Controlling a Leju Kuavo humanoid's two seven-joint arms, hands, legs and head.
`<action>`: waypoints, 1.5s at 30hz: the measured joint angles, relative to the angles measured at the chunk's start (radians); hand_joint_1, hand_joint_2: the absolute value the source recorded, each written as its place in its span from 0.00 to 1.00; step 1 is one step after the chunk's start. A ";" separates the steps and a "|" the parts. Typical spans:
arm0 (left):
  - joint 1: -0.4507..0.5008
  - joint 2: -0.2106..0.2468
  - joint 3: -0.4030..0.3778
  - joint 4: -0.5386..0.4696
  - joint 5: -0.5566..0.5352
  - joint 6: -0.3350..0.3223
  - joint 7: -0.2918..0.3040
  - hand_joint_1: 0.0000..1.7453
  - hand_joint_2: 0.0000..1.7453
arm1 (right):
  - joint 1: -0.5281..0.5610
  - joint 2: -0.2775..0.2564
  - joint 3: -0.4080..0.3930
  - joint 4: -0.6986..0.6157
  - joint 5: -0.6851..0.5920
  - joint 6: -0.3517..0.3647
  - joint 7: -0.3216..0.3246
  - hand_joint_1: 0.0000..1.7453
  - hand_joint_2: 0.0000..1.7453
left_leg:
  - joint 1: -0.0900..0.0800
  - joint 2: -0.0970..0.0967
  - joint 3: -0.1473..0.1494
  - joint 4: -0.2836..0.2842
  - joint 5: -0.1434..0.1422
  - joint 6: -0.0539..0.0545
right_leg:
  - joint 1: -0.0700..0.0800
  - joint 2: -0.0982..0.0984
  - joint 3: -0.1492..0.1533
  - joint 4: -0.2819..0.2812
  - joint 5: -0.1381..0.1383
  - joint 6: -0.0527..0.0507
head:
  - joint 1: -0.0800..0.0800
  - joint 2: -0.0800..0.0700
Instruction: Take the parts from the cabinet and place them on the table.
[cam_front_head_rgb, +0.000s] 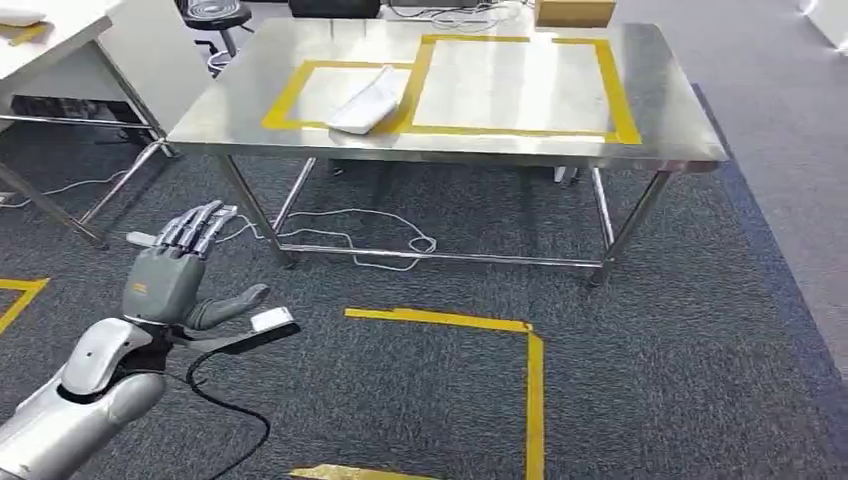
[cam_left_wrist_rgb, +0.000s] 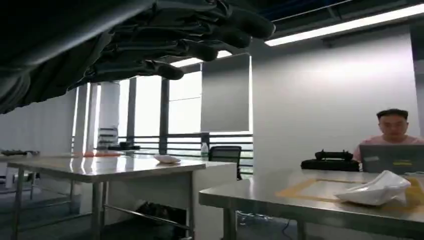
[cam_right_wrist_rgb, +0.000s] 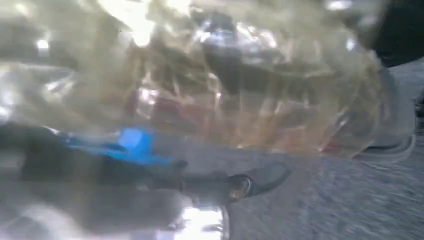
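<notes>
Grey carpet (cam_front_head_rgb: 650, 330) marked with yellow tape lines (cam_front_head_rgb: 500, 340) ran under a steel bench (cam_front_head_rgb: 660, 120), and two rectangles of yellow tape (cam_front_head_rgb: 610, 90) were laid out on the bench top. One white bag of parts (cam_front_head_rgb: 368, 102) lay on the bench toward its left end, just reaching the tape strip shared by the smaller left rectangle and the larger right one. From the left wrist view the same bag (cam_left_wrist_rgb: 377, 189) sat slumped near the bench's front edge.

A second bag of parts (cam_right_wrist_rgb: 210, 80), clear and crinkled with blurred reddish and blue shapes inside, pressed close against the right wrist camera. The right hand (cam_right_wrist_rgb: 100, 190) showed as dark blurred fingers beneath it, gripping the bag.

The left hand (cam_front_head_rgb: 175, 275) was held up at about bench-top height, well short of the bench's front left leg, fingers stretched straight and apart, thumb out to the side, holding nothing. A black cable (cam_front_head_rgb: 225, 410) trailed from its wrist.

Behind the bench a person (cam_left_wrist_rgb: 392, 135) sat at a laptop (cam_left_wrist_rgb: 390, 159). Another bench (cam_left_wrist_rgb: 100, 167) stood to the left, and a white cable (cam_front_head_rgb: 370, 240) lay on the carpet under the steel one.
</notes>
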 joint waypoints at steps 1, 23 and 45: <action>-0.008 -0.004 -0.007 0.009 0.000 0.000 -0.001 0.00 0.00 | 0.000 0.000 0.000 0.003 -0.009 0.002 0.000 0.00 0.00 | 0.003 0.000 -0.010 0.078 -0.043 -0.004 | 0.001 -0.002 -0.018 0.007 0.013 -0.001 | 0.002 0.000; 0.157 -0.032 -0.064 0.135 0.012 -0.001 0.093 0.00 0.00 | 0.008 -0.022 0.032 -0.021 -0.143 -0.110 -0.007 0.00 0.00 | 0.004 0.014 -0.004 -0.148 0.207 0.029 | -0.018 0.018 0.062 0.102 -0.047 0.070 | 0.017 0.000; 0.313 -0.103 -0.063 0.392 0.407 0.037 0.178 0.00 0.00 | 0.009 -0.049 0.082 -0.064 -0.320 -0.154 -0.060 0.00 0.00 | 0.005 0.007 0.173 -0.170 0.057 0.061 | 0.000 0.009 -0.133 0.127 -0.056 0.053 | 0.015 0.000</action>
